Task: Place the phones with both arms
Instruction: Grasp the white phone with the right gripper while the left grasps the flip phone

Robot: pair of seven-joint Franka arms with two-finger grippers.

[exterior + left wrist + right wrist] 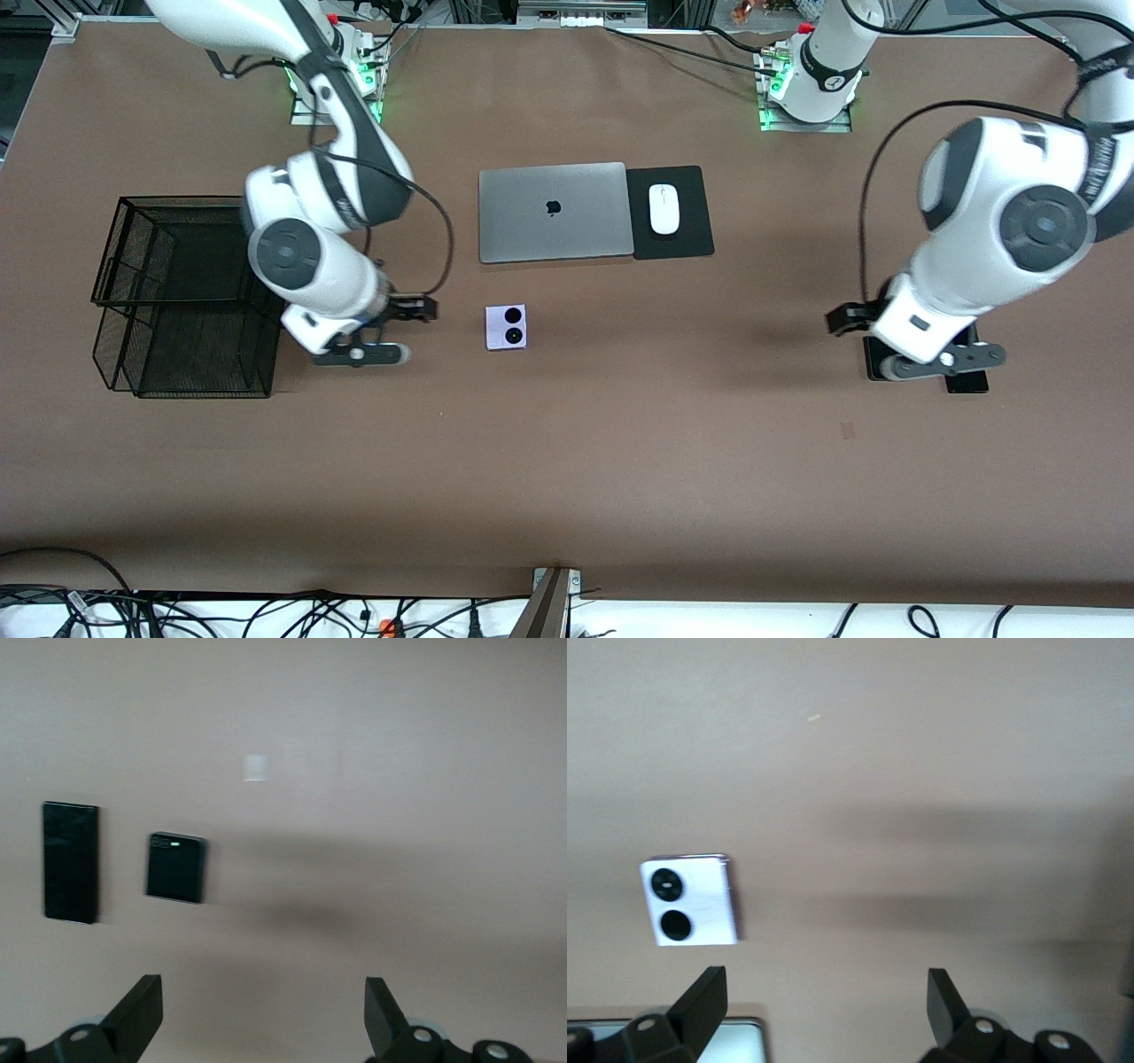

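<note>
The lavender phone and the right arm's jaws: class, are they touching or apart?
Apart. In the right wrist view, bare table shows between the lavender phone and the open jaws of the right gripper.

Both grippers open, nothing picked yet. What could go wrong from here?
1. The small black phone and long black phone lie side by side under the left gripper; its open fingers may nudge one while closing on the other.
2. The lavender phone lies flat and apart from the right gripper, so a shallow pinch could slip.
3. The wire basket sits close beside the right arm; a swing might clip its rim.
</note>
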